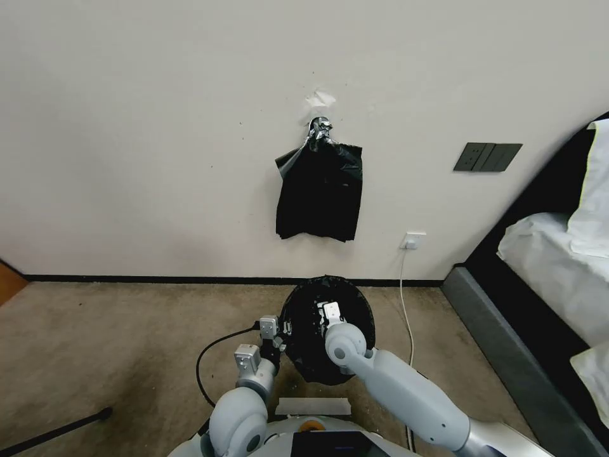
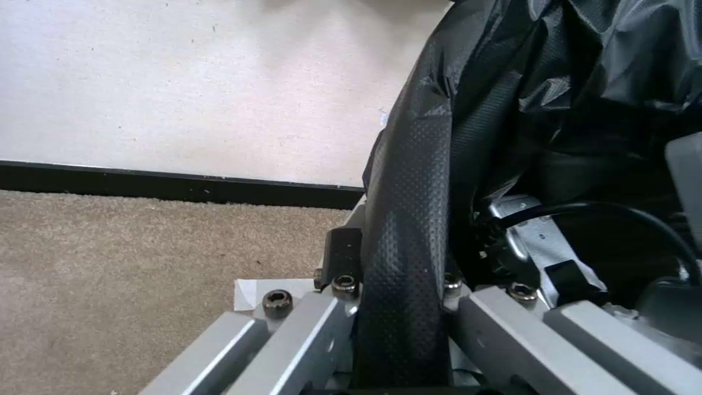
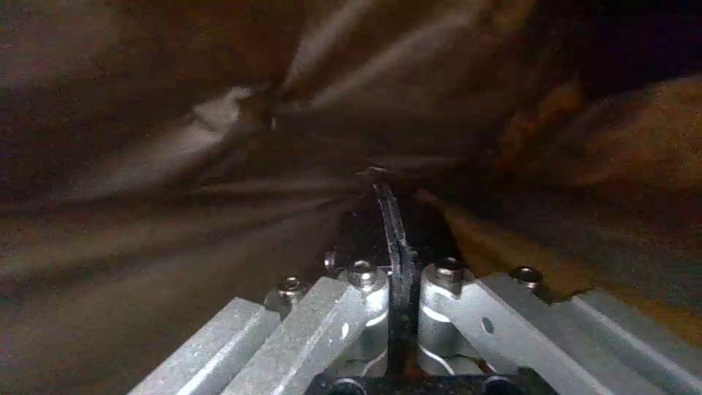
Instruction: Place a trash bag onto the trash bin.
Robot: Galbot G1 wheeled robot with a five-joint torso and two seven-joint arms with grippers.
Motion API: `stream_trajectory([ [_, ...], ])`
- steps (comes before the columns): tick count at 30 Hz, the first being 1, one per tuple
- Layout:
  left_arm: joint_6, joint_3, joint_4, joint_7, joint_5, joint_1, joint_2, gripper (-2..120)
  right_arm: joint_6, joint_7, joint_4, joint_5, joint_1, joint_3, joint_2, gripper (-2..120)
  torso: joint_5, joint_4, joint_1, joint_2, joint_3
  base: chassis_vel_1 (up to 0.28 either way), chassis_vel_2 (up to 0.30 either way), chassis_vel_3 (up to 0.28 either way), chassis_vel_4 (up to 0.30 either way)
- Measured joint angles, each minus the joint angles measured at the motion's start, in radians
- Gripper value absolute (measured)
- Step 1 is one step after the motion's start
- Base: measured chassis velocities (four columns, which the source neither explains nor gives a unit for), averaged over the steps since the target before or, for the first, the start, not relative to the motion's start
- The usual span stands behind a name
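Thin, crinkly black plastic trash bag draped over and into the small round trash bin on the beige carpet just before the cream wall, hiding the bin's rim and sides from the head camera. Left gripper at the bag's left edge, fingers closed tight on a fold of dimpled black film that runs straight between the pads and out past them. Right gripper sunk inside the bag's dark mouth, forearm slanting in from the right; jaws pressed together with only a thin sliver of black plastic pinched between the pads, gathered folds of the bag close all round. Higher on the wall, a flat black bag bundle hanging from a silvery taped knot, well apart from the bin. White power cable trailing down from a wall socket to the right of the bin.
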State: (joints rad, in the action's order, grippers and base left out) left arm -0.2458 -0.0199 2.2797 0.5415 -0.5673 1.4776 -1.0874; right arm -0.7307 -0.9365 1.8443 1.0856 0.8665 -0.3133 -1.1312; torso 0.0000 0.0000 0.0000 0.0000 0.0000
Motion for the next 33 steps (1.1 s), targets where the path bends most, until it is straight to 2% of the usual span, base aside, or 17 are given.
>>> stream_trajectory([
  [21, -0.012, 0.015, 0.027, 0.004, -0.024, 0.010, 0.017, 1, 0.002, 0.008, -0.022, -0.009, 0.000, -0.005, -0.016, 0, 0.0001, 0.0000, 0.000, 0.000, 0.000, 0.000, 0.000, 0.000, 0.000],
  [26, -0.019, 0.016, 0.010, 0.008, -0.037, 0.003, 0.016, 1, 0.002, 0.006, 0.072, 0.009, 0.004, -0.003, 0.017, 2, 0.0000, 0.0001, 0.000, 0.000, 0.000, 0.000, 0.000, 0.000, 0.000],
  [28, -0.030, 0.014, -0.004, 0.021, -0.053, -0.004, 0.009, 1, 0.000, 0.003, 0.155, 0.041, 0.015, 0.007, 0.049, 12, -0.0001, 0.0000, 0.000, 0.000, 0.000, 0.000, 0.000, 0.000, 0.000],
  [29, -0.030, 0.014, -0.004, 0.021, -0.053, -0.004, 0.009, 1, 0.000, 0.003, 0.155, 0.041, 0.015, 0.007, 0.049, 12, -0.0001, 0.0000, 0.000, 0.000, 0.000, 0.000, 0.000, 0.000, 0.000],
  [33, -0.054, 0.011, -0.044, 0.066, -0.111, -0.036, -0.005, 1, -0.001, -0.039, 0.339, 0.202, 0.065, 0.072, 0.097, 30, 0.0001, 0.0001, 0.000, 0.000, 0.000, 0.000, 0.000, 0.000, 0.000],
])
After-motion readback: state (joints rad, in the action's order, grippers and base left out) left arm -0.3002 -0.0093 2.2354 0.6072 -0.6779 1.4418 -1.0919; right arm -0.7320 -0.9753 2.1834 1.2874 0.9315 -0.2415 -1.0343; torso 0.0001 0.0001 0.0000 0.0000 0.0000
